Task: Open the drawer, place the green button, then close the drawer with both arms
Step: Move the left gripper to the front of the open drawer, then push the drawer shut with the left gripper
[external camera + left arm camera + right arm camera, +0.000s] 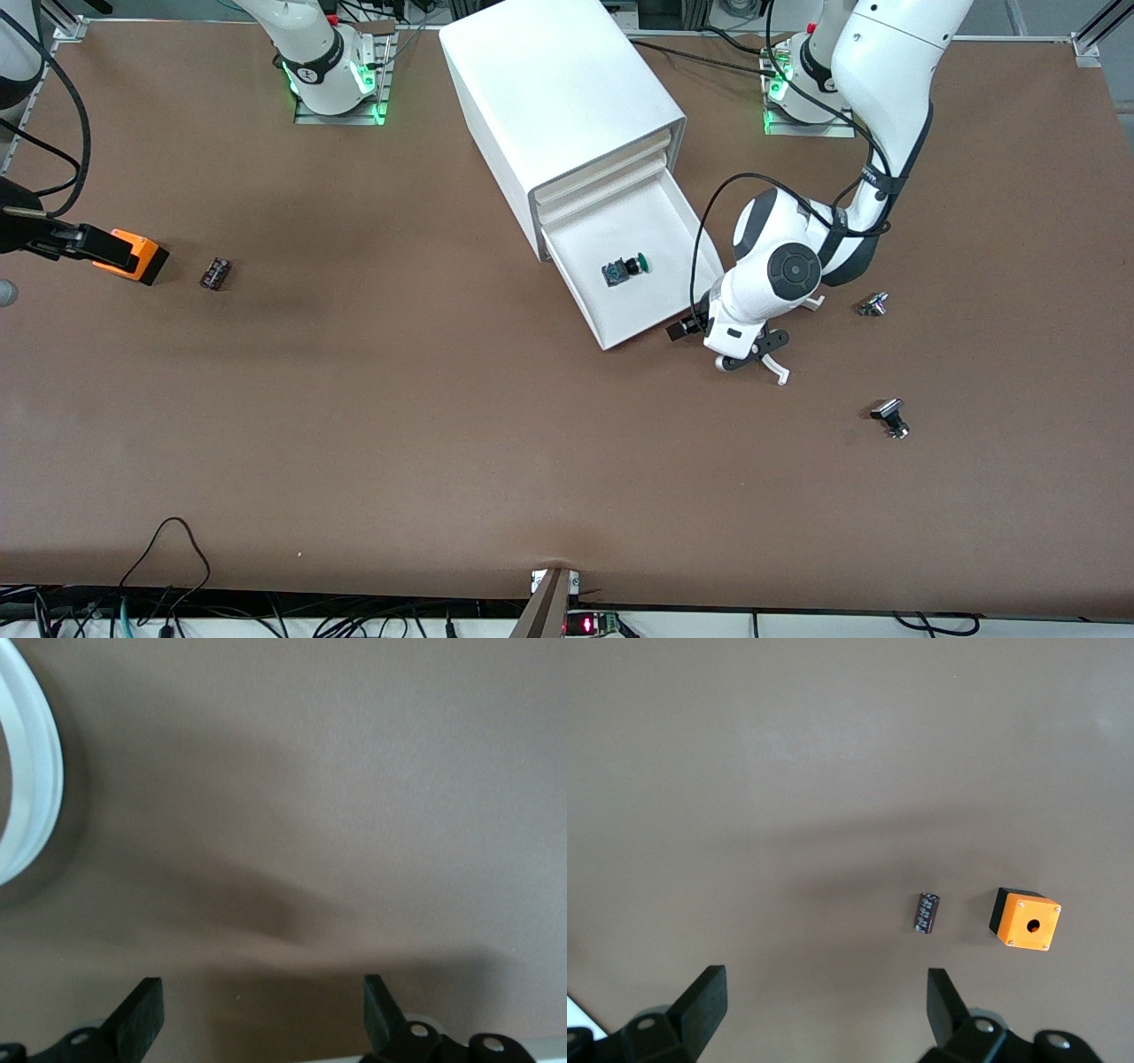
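The white cabinet [558, 89] stands at the middle back of the table. Its lowest drawer [638, 312] is pulled out. The green-capped button [625, 269] lies on its side in the drawer. My left gripper [684, 330] is open and empty, low over the table beside the drawer's front corner, toward the left arm's end. In the left wrist view [263, 1010] it shows bare table and a curved white edge [35, 771]. My right gripper [824, 992] is open and empty, high over the right arm's end of the table.
An orange box with a hole [133, 255] [1025, 920] and a small black part [215, 273] [926, 912] lie toward the right arm's end. Two black-and-silver parts [873, 305] [891, 416] lie toward the left arm's end.
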`<action>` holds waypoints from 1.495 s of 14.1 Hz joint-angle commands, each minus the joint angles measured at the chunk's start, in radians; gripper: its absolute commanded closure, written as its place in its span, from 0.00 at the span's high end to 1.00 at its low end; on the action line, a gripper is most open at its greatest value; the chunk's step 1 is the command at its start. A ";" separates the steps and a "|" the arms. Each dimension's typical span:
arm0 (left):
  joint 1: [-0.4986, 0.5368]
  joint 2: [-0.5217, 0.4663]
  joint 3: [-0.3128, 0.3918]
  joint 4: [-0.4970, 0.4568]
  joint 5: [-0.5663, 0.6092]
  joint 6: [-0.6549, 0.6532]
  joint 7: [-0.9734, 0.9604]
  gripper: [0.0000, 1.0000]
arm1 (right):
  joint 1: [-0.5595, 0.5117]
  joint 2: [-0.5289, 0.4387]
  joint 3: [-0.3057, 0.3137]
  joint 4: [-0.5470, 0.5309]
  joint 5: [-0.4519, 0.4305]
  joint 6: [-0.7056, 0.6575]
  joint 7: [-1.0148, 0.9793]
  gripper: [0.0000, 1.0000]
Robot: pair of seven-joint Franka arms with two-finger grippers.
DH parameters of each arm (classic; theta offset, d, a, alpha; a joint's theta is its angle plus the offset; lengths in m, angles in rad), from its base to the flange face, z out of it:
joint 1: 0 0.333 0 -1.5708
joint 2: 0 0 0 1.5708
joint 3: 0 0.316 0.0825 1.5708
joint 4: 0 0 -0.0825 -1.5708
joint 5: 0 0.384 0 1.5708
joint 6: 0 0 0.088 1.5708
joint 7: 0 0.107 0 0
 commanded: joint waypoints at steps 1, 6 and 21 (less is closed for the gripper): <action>0.004 -0.039 -0.044 -0.056 -0.024 0.008 -0.013 0.99 | -0.003 -0.021 -0.003 -0.019 0.020 0.011 -0.036 1.00; 0.013 -0.080 -0.129 -0.110 -0.059 -0.070 -0.008 0.99 | -0.003 -0.029 -0.009 -0.024 0.023 -0.027 -0.102 1.00; 0.038 -0.131 -0.308 -0.194 -0.191 -0.168 0.108 0.99 | -0.013 -0.178 -0.001 -0.240 0.023 0.141 -0.102 1.00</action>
